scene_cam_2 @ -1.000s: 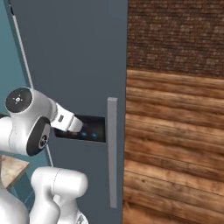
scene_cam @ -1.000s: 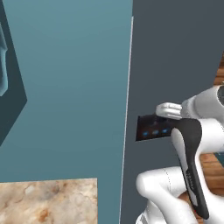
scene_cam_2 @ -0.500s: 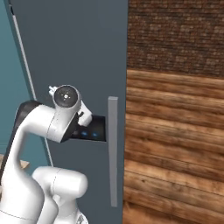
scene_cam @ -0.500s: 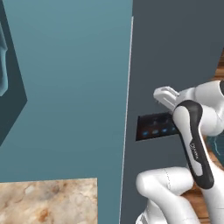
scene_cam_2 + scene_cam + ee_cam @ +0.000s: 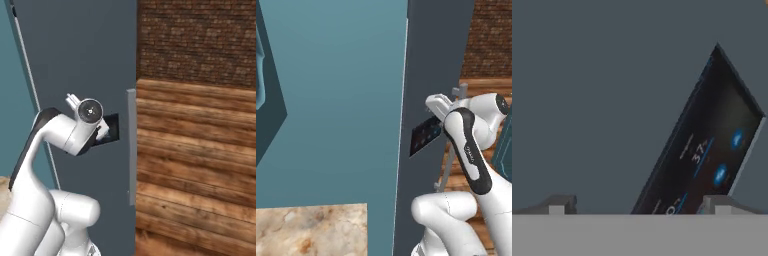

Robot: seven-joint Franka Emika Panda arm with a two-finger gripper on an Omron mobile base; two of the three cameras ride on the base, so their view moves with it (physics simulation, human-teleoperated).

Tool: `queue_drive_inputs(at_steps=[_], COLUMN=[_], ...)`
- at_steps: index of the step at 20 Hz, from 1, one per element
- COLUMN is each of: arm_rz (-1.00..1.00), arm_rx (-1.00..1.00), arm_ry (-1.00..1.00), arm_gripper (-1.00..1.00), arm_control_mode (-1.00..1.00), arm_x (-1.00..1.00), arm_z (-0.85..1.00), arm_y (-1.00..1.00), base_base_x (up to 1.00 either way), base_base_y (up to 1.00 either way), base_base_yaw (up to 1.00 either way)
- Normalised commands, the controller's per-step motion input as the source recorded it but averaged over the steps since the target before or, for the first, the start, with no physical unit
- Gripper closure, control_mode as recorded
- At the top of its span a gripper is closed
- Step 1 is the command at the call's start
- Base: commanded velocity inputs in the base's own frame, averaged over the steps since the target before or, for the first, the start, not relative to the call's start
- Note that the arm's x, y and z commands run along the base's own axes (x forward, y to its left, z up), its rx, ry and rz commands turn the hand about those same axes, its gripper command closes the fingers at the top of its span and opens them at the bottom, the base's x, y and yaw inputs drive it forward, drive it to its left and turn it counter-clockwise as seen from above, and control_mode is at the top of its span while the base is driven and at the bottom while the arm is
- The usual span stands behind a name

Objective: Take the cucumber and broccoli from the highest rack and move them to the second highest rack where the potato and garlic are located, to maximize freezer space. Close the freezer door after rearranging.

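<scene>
Freezer door (image 5: pixel 85 60): a tall dark grey panel, upright, facing the robot; its front takes up the middle of the right base view and appears as a grey slab right of centre in the left base view (image 5: pixel 431 60).
Door handle (image 5: pixel 131 145): a pale grey vertical bar at the right edge of the door, running from about mid-height down toward the floor; part of it is seen past the arm in the left base view (image 5: pixel 448 165).
Control panel (image 5: pixel 712 150): a black rectangle with blue lit marks set into the door front, just left of the handle; tilted in the hand view and partly hidden by the arm in the right base view (image 5: pixel 111 127).
Gripper (image 5: pixel 639 205): jaws spread wide, nothing between them; the two finger tips rise at the bottom of the hand view, close in front of the door face, the right one over the lower part of the control panel.
Arm (image 5: pixel 466 150): folded at the elbow, wrist raised to panel height.
Cucumber, broccoli, potato, garlic: cannot be located behind the door.
Teal wall (image 5: pixel 336 100): flat surface left of the door.
Brick wall (image 5: pixel 200 40): far right, above wooden planks (image 5: pixel 200 165).
Marble counter (image 5: pixel 311 230): near left corner.
</scene>
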Motion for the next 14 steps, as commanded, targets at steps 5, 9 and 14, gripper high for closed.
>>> queue_drive_inputs(at_steps=[5,9,14], arm_rz=[0.00,0.01,0.09], arm_rx=[0.10,0.05,0.06], arm_ry=[0.00,0.01,0.02], arm_gripper=[-1.00,-1.00,-1.00], arm_control_mode=[-1.00,-1.00,-1.00], arm_x=[0.52,0.35,0.26], arm_z=[-0.21,-0.17,-0.13], arm_y=[0.23,0.37,0.43], base_base_x=[0.00,0.00,0.00], base_base_y=[0.00,0.00,0.00], base_base_yaw=[0.00,0.00,0.00])
